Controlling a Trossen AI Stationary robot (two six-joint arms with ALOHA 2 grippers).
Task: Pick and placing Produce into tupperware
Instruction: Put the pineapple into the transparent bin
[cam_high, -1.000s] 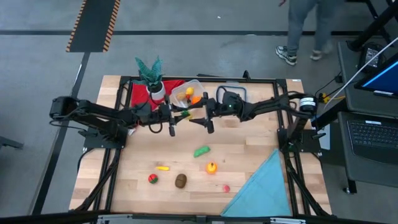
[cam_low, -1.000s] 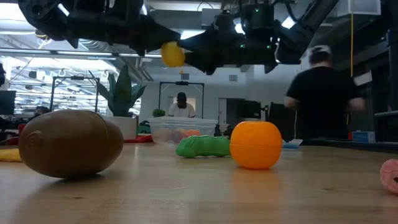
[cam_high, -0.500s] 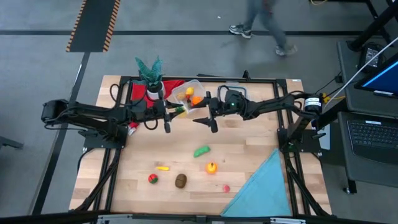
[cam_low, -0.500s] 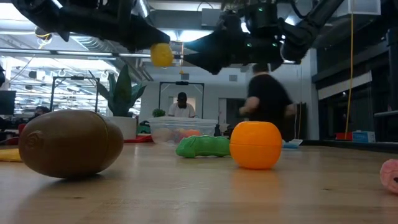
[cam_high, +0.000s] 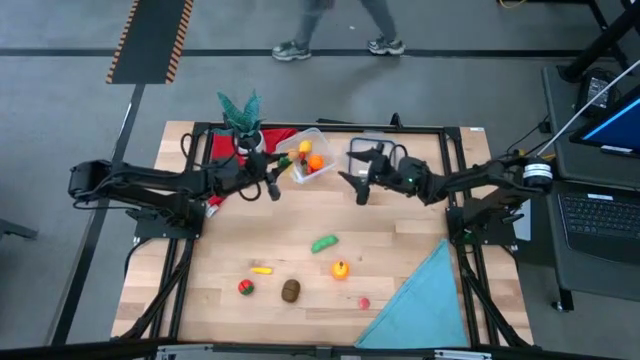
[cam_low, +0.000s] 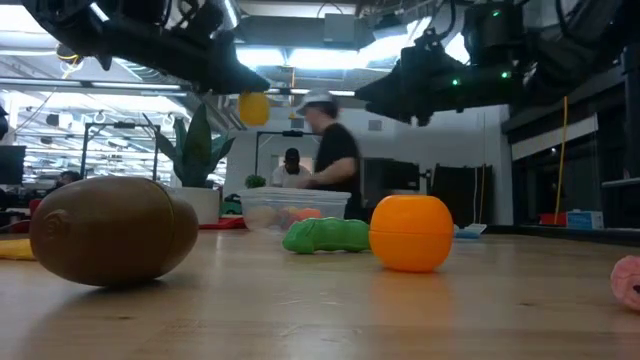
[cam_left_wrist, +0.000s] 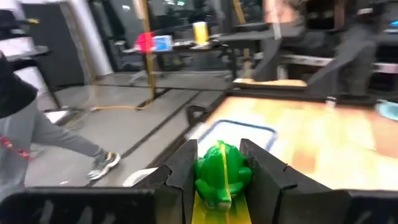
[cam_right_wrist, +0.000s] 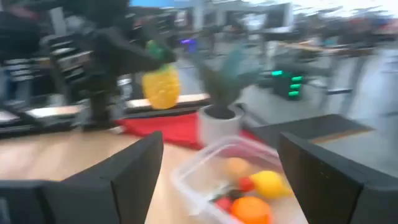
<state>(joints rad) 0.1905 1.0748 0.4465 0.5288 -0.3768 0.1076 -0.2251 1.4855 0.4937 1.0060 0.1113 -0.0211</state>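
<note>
The left pincer (cam_high: 277, 181) grips a toy pineapple (cam_right_wrist: 161, 88) (yellow, green-topped) just beside the tupperware (cam_high: 308, 155) at the desk's (cam_high: 400, 250) twelve o'clock; the right pincer (cam_high: 355, 187) hangs wide open, empty.

I note a potted plant (cam_high: 240, 112) on a red cloth (cam_high: 222, 150), upper left of table; clear lid (cam_high: 366, 148) top centre; blue cloth (cam_high: 420, 300) lower right; a person (cam_low: 330, 150) beyond.
</note>
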